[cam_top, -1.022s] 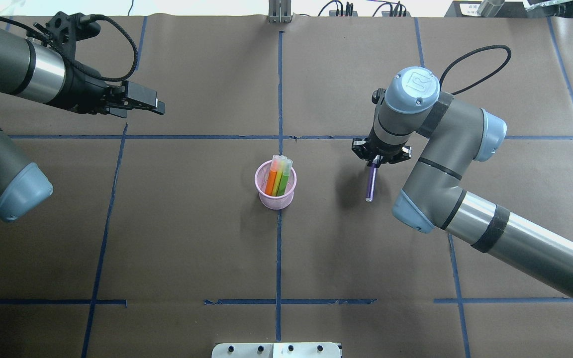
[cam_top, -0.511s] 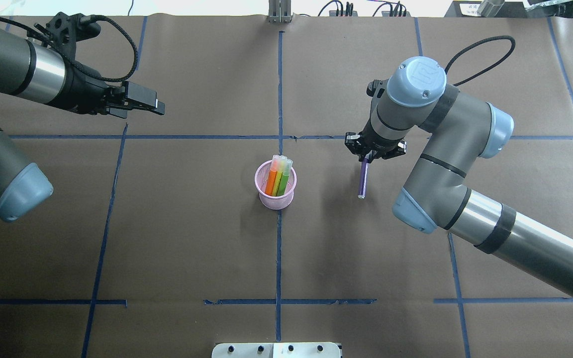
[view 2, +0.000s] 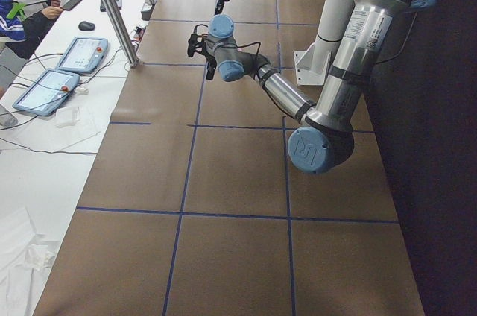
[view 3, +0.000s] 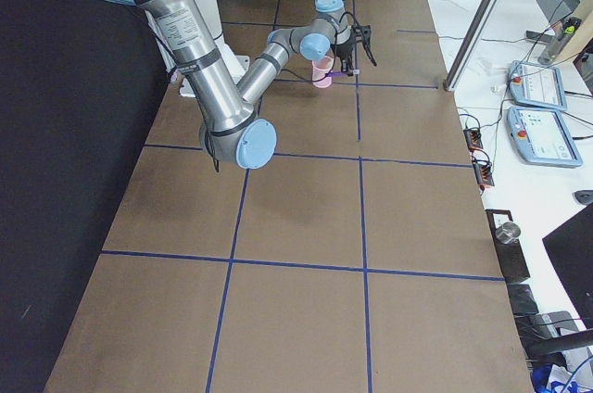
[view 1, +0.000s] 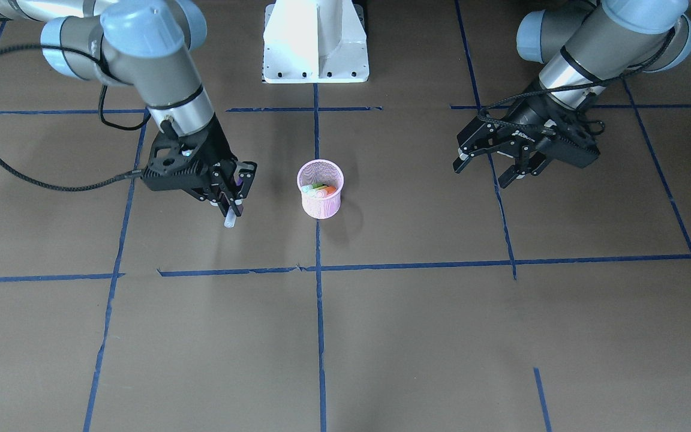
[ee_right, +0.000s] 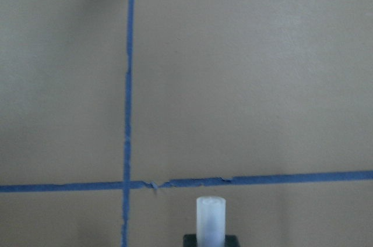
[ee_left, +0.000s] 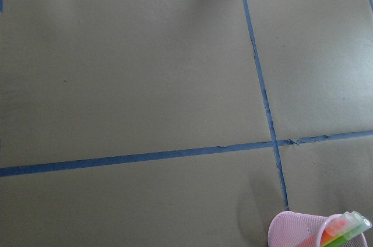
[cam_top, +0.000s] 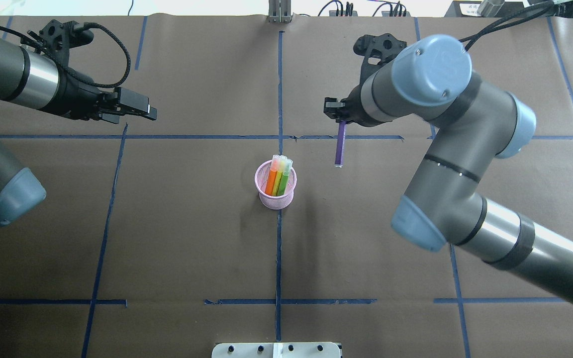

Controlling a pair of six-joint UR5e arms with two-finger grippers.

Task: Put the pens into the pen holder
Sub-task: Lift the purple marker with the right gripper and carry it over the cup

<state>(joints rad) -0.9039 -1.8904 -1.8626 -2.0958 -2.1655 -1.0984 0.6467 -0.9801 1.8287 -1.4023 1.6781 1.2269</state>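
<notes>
My right gripper (cam_top: pixel 337 115) is clamped on the top of the slim purple marker pen (cam_top: pixel 339 149), its pale cap pointing down. The round pink wire-mesh pen holder (cam_top: pixel 272 201), with orange, green and yellow-green pens (cam_top: pixel 281 181) leaning inside, stands near the centre in the overhead view. I should centre the cap over the rim's free gap before lowering. My left gripper (view 1: pixel 504 171) hangs spread open at ten o'clock

Pink wire mesh is noted on the pen holder (cam_top: pixel 274 200), frame centre. Held inside: orange pen (cam_top: pixel 270 182), yellow-green pen (cam_top: pixel 277 182), green pen (cam_top: pixel 283 180). Upper right, a purple pen (cam_top: pixel 339 149). The brown table (cam_top: pixel 192 233) is gridded by blue tape (cam_top: pixel 278 258).
</notes>
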